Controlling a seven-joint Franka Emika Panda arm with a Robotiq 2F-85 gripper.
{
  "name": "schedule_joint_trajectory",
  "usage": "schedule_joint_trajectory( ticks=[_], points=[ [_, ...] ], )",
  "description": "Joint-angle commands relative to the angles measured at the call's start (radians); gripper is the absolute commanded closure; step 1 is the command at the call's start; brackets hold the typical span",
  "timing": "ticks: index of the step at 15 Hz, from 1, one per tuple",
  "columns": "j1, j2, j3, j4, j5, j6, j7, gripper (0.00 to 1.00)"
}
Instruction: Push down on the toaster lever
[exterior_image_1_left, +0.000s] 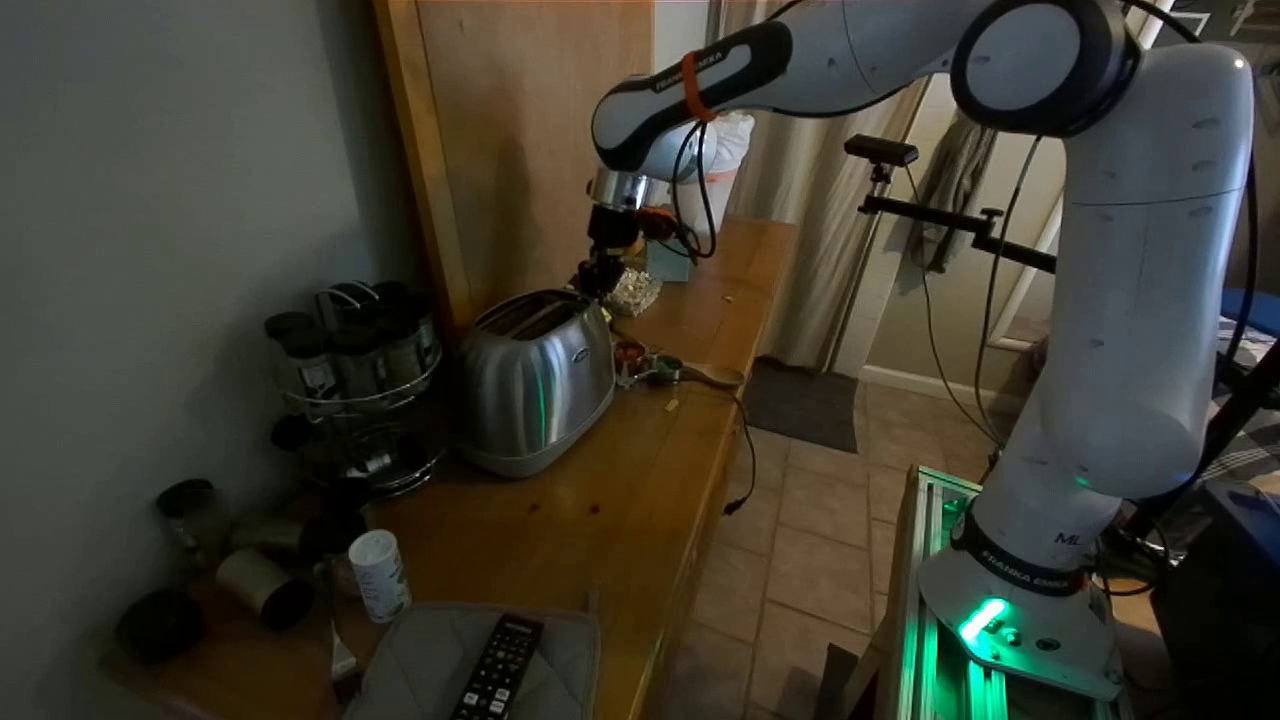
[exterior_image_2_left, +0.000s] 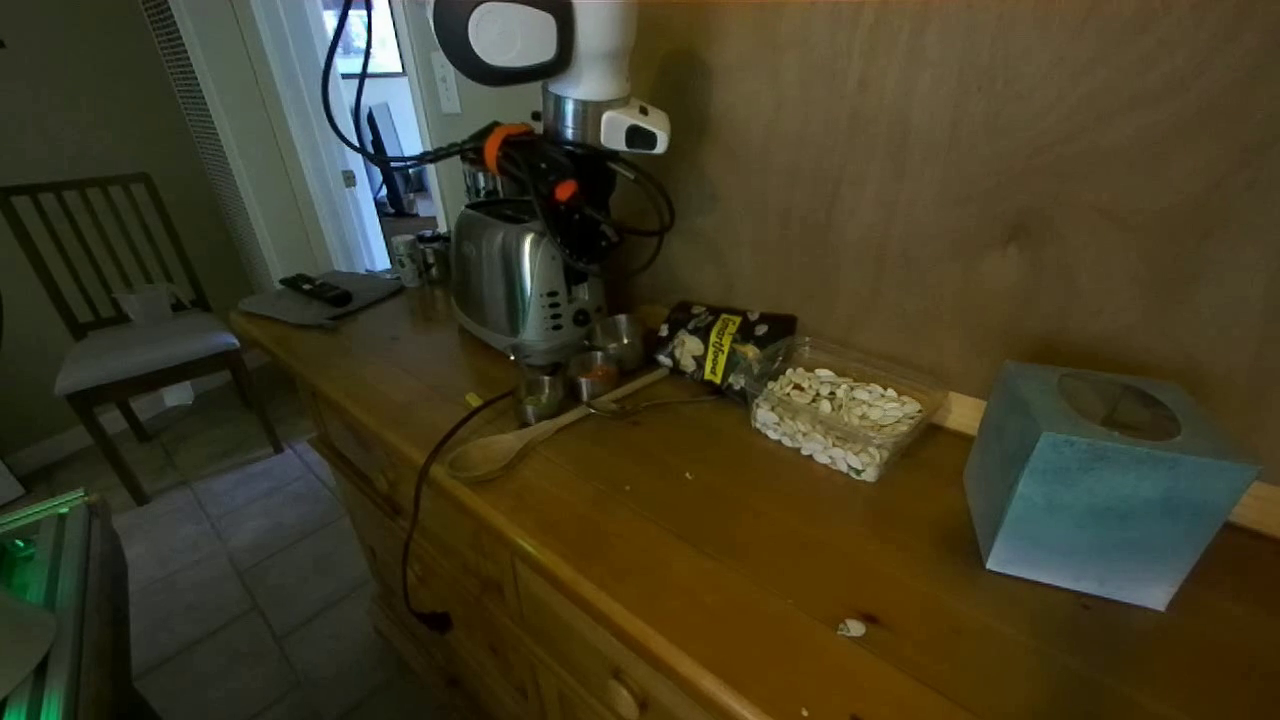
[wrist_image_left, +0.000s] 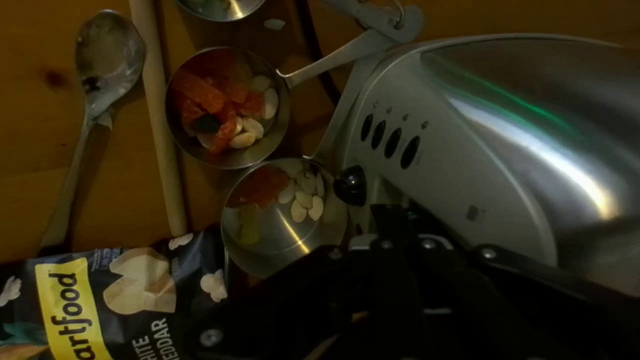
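- Where: silver toaster stands upright on the bench, left of centre in both exterior views. Its end face, w/ black knob & oval buttons, is right of centre in the wrist view.
- State: gripper looks clenched, no gap I can make out btw the tips & nothing visibly held. Tips are right by the end face, just beside the knob; contact or not, can't tell.
- The lever: hidden, prob. behind those dark tips. Can't tell how high or low it sits, so can't say if the press is begun or done.
- Toaster feel: stiff metal shell, smooth, prob. slick to pinch. Prob. hollow & middling wt, so a sideways shove could skid or tip it.
- Lever feel: prob. small, rigid, sprung. Expect rising push-back, then a catch at the bottom; a half press would likely pop back up.
- Hold: no grip needed. Best to press the tab's top w/ closed tips, centred, straight down, close to the end face but not scraping it. Off-centre, they'd prob. slip off or snag the knob.
- Watch: metal cup w/ pale seeds is just left of the knob in the wrist view; going low could knock it. Snack bag, near left there, looks soft & light, easily nudged.
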Motion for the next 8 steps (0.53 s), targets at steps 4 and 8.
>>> schedule_joint_trajectory(
  ticks=[4, 8],
  points=[
    [-0.030, 0.116, 0.014, 0.091, -0.003, -0.051, -0.020, 1.00],
    [-0.047, 0.154, 0.010, 0.114, -0.010, -0.063, -0.020, 1.00]
  ],
)
